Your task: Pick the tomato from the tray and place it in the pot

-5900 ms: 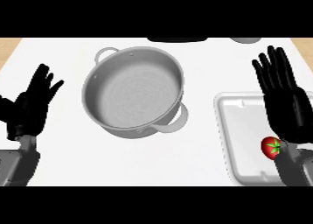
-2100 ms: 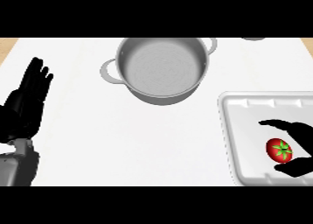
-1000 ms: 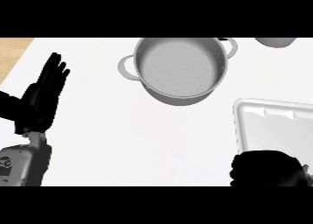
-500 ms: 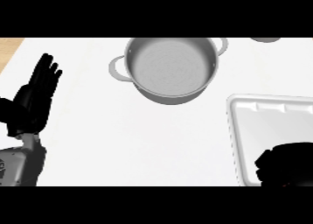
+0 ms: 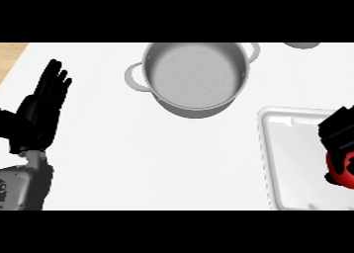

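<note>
Bench (image 5: 136, 163): We see a white top that carries everything; a tan strip shows at its far left corner.
Pot (image 5: 196, 79): We find it upright and empty at the far middle of the bench, mouth open to us, one handle toward the left and one at the upper right. It stands apart from the tray, up and to the left of it.
Tray (image 5: 271, 148): We see its white rim and floor at the right edge, nearer to us than the pot.
Left hand (image 5: 40, 106): It rests at the left edge with fingers straight and up, holding nothing. We leave it there.
Right hand (image 5: 346, 129): It sits over the tray at the right edge, fingers curled down around the tomato; part of it is cut off by the view's edge.
Tomato (image 5: 344, 174): We see red showing below the curled fingers, over the tray. We cannot tell whether it is clear of the tray floor.
Step in hand: We judge it as the lift and carry toward the pot.
How to do it well: We keep the fingers closed, raise the tomato above the tray rim first, then travel up and left, staying above the pot's near wall, and open only once centred over its mouth.
</note>
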